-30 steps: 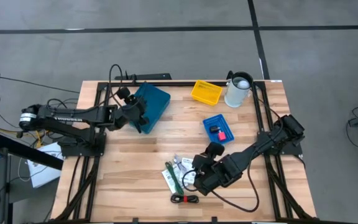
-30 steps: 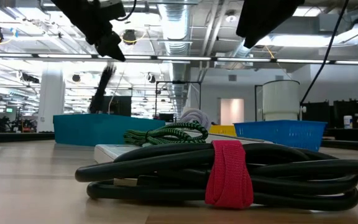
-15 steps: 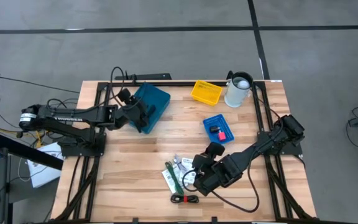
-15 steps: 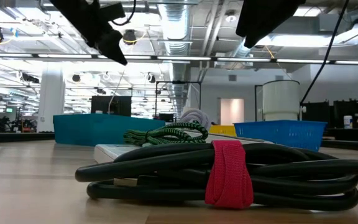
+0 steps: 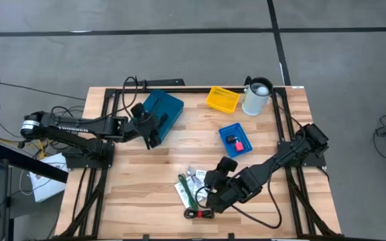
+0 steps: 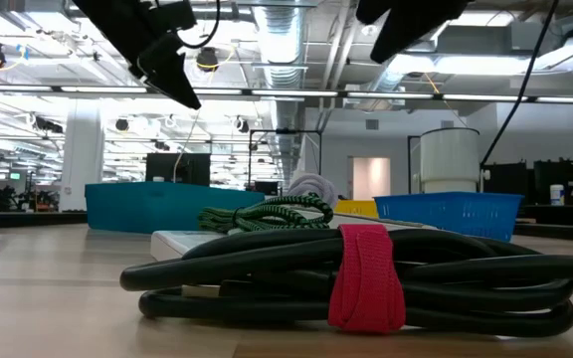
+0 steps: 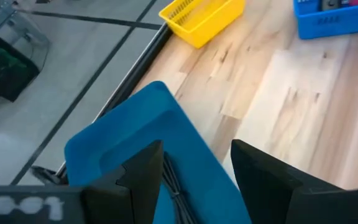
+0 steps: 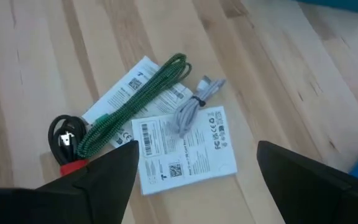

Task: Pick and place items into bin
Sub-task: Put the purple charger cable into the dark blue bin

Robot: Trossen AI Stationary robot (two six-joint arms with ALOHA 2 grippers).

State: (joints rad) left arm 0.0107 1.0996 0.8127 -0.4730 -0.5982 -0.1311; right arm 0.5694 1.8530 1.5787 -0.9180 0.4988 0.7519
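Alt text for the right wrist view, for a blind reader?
The open right gripper hovers above two white cards, a green braided cable, a grey cable and a black cord with red strap on the wooden table.

A white jug [image 5: 256, 98] stands beside a yellow basket [image 5: 222, 99].

On the surface: three bins, namely one teal bin [image 5: 164, 109], one yellow basket [image 5: 222, 99] and one small blue basket [image 5: 236, 138]. One white pitcher [image 5: 256, 97]. Two white printed cards [image 8: 188, 149]. Three bundled cords: one green braided [image 8: 138, 102], one grey [image 8: 194, 104], one black with a red strap [image 8: 67, 142].
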